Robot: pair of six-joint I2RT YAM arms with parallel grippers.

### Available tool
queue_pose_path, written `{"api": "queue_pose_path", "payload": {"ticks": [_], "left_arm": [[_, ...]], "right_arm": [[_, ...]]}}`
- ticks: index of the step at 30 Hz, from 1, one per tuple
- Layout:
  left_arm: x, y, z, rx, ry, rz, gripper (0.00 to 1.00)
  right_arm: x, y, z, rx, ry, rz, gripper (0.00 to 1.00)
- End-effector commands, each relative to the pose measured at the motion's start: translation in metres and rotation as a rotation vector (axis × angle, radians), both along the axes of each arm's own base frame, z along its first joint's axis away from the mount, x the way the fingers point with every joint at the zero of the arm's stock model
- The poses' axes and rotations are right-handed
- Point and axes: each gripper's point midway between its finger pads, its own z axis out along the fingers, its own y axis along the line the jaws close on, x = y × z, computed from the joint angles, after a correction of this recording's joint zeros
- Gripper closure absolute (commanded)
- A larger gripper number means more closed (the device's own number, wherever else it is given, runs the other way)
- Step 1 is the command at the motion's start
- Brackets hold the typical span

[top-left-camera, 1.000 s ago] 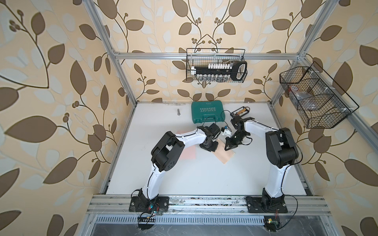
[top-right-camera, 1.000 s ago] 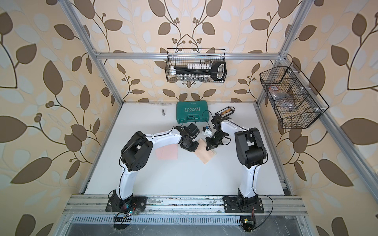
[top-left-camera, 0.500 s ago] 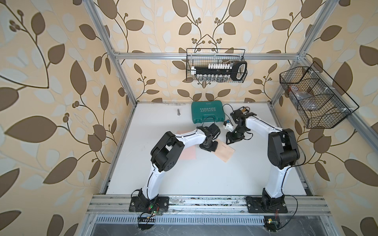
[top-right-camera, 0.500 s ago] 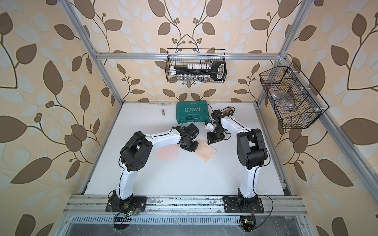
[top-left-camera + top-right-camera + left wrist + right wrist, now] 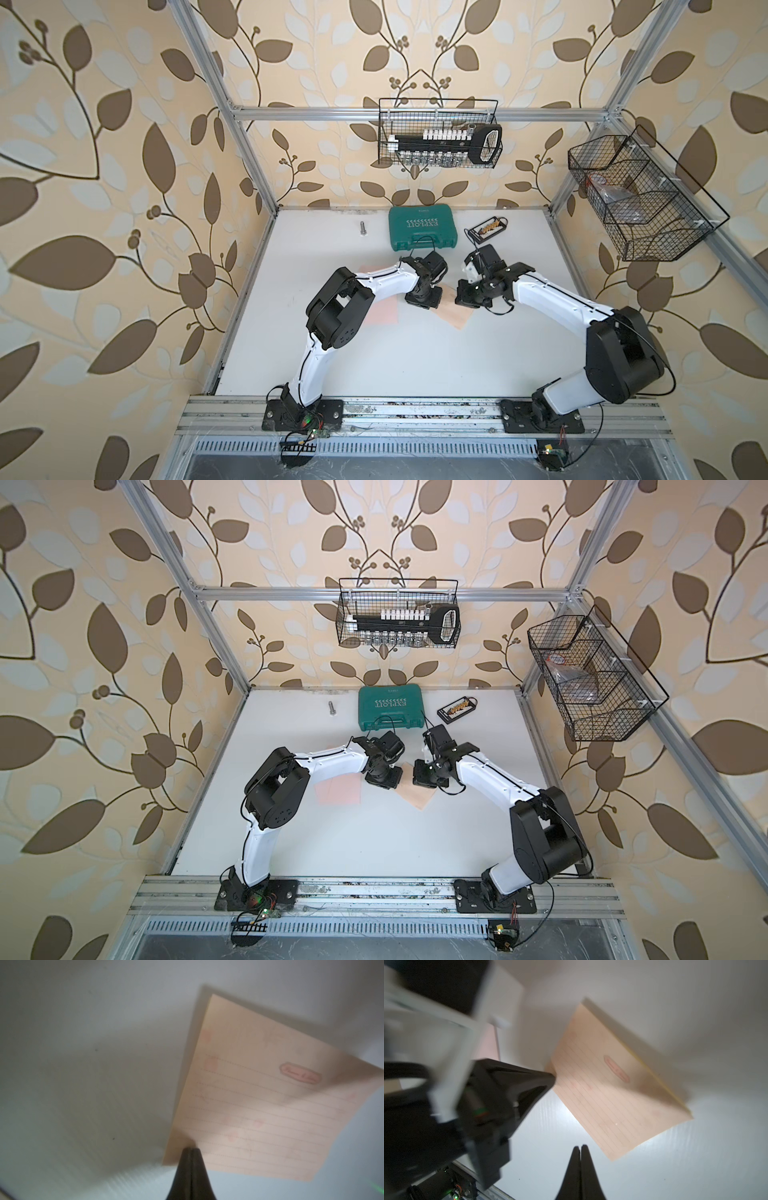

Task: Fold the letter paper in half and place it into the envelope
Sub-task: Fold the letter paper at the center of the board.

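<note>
Pinching: left fingers (image 5: 188,1167) are clamped shut on a corner of the letter paper (image 5: 454,318), on its 10 o'clock side
Right side: right fingers (image 5: 587,1167) pressed together with nothing in them, just off the paper around 2 o'clock
Paper: lined, looks doubled over, sitting a bit toward 3 o'clock from the middle of the table (image 5: 415,365)
Pink one: envelope (image 5: 384,313) lies flat at 9 o'clock of the paper, not touching it, partly under the left arm
Far edge: green case (image 5: 422,227) at 12 o'clock

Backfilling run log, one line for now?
left gripper: shut, at letter paper corner | right gripper: shut, clear of paper | envelope: apart from paper
</note>
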Motion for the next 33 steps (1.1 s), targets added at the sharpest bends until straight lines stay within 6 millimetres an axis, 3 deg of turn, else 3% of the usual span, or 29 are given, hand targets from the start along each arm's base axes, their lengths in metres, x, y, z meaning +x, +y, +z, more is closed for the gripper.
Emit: {"api": "queue_pose_path", "payload": {"ticks": [1,7,21,33], "left_arm": [[-0.030,0.026,-0.018,0.105,0.120,0.027,1.00],[-0.034,0.026,-0.018,0.098,0.138,0.048,1.00],[-0.039,0.028,-0.016,0.087,0.154,0.063,1.00],[-0.039,0.029,-0.020,0.105,0.158,0.061,1.00]], "right_arm": [[0.000,0.029,-0.008,0.110,0.038,-0.177,1.00],[0.000,0.040,-0.025,0.111,0.050,-0.244,1.00],[0.019,0.045,-0.037,0.108,0.047,-0.288,1.00],[-0.004,0.025,-0.051,0.080,0.094,-0.324,1.00]]}}
